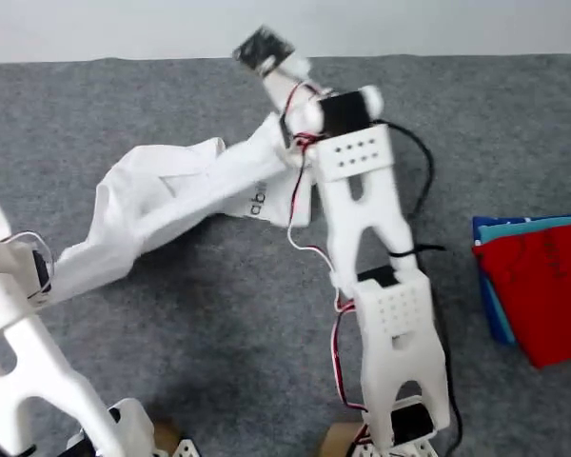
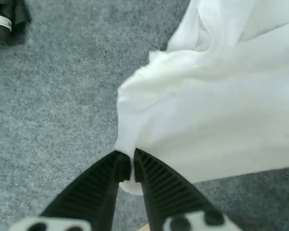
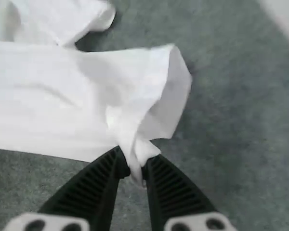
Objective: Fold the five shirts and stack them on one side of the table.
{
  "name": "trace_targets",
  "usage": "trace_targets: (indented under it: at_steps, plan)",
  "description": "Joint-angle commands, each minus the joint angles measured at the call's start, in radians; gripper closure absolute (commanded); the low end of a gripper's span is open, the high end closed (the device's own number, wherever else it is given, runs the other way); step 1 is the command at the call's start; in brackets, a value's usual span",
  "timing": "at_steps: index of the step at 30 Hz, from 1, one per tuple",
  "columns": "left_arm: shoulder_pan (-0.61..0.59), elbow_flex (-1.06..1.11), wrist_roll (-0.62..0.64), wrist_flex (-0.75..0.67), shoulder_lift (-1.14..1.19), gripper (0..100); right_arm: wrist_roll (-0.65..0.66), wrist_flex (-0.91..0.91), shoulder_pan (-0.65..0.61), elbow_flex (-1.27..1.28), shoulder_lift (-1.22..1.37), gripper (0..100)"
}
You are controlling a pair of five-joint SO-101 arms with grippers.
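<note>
**Item 1, white shirt** (image 1: 171, 200): unfolded and bunched. It is drawn out in a band over the grey counter (image 1: 219, 333), running from 9 o'clock up toward 12 o'clock between my two arms. I cannot tell whether its middle rests on the counter.

**Item 2, my left jaws:** nearly closed, pinching a thin fold of the shirt's edge at the 9 o'clock end. My left arm (image 1: 9, 352) stands at 8 o'clock.

**Item 3, my right jaws:** nearly closed, clamped on a gathered corner of the shirt at the 12 o'clock end. My right arm (image 1: 381, 276) reaches up from 6 o'clock.

**Item 4, stack of folded shirts:** at 3 o'clock by the counter's edge, well apart from the white shirt. A red shirt (image 1: 542, 286) lies on top, with blue ones (image 1: 493, 314) showing under it.

**Item 5, dark item** (image 2: 5, 21): lies on the counter near my left arm. I cannot tell what it is.
</note>
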Motion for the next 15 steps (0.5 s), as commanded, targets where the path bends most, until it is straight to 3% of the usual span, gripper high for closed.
trace_targets:
  at_steps: [1, 8, 15]
  plan:
    - [0.000, -0.068, 0.005, -0.011, -0.031, 100, 0.009, 0.042, 0.047, -0.054, -0.185, 98.8]
    - [0.029, -0.283, 0.009, -0.012, -0.031, 100, -0.038, 0.042, 0.091, -0.054, -0.352, 98.8]
    - [0.262, -0.625, 0.012, -0.020, -0.025, 100, -0.048, 0.041, 0.102, -0.054, -0.515, 98.8]
